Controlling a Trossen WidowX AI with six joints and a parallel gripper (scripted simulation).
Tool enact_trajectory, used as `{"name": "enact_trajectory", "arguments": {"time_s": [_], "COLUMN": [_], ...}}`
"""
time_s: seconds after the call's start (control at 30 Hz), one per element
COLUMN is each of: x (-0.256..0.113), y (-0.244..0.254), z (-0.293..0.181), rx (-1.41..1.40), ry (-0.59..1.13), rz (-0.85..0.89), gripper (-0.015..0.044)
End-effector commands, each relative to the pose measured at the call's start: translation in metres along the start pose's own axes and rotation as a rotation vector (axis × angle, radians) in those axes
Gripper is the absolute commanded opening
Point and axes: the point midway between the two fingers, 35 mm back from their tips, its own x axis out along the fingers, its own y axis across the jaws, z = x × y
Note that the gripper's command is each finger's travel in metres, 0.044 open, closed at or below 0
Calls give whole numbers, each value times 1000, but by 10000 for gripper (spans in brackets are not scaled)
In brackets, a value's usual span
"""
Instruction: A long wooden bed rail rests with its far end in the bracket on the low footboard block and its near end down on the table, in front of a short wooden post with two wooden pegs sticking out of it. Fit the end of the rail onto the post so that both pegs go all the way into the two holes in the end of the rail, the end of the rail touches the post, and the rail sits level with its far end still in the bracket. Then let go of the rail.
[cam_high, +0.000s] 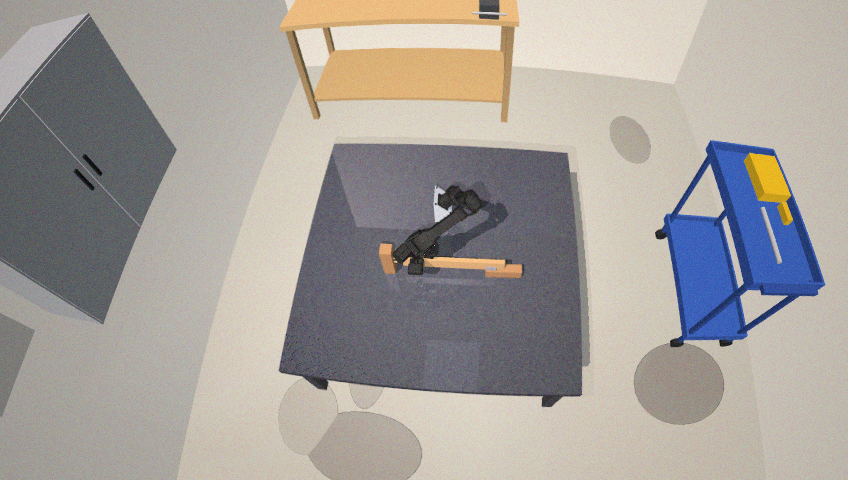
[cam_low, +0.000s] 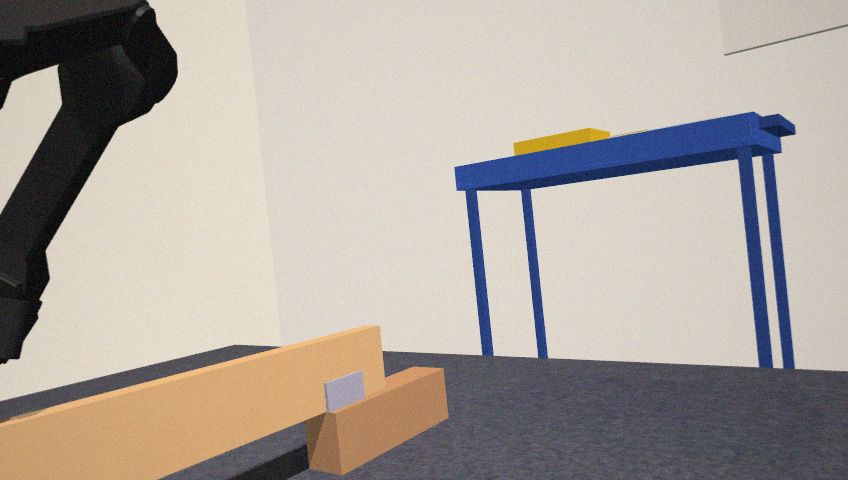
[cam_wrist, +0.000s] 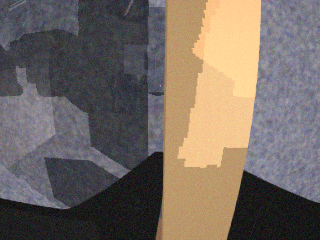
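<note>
The light wooden rail (cam_high: 470, 262) (cam_low: 238, 392) runs from near the post to the low footboard block (cam_high: 508, 271) (cam_low: 392, 416). Its far end stands behind the pale bracket plate (cam_low: 345, 391) on the block. In the exterior view the rail is off the table near the block and looks close to level. My gripper (cam_high: 415, 265) (cam_wrist: 181, 160) is shut on the rail near its post end, with a black finger on each side in the wrist view. The upright post (cam_high: 387, 259) stands just left of the gripper. The arm hides most of the joint; the pegs, holes and any gap are not clear.
The dark table (cam_high: 368, 333) carries the arm, whose base is behind the rail. A wooden workbench (cam_high: 410, 74) stands beyond the table. A blue cart (cam_high: 705, 261) (cam_low: 618, 160) holds a yellow box (cam_high: 767, 177) (cam_low: 559, 141). A grey cabinet (cam_high: 113, 118) stands at the left.
</note>
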Motion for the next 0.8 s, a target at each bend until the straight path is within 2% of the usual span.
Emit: {"name": "enact_trajectory", "arguments": {"time_s": [0.0,0.77], "x": [-2,-2], "y": [-1,-1], "z": [1,3], "rx": [0,0], "ry": [2,2], "rz": [-5,-5], "gripper": [0,0]}}
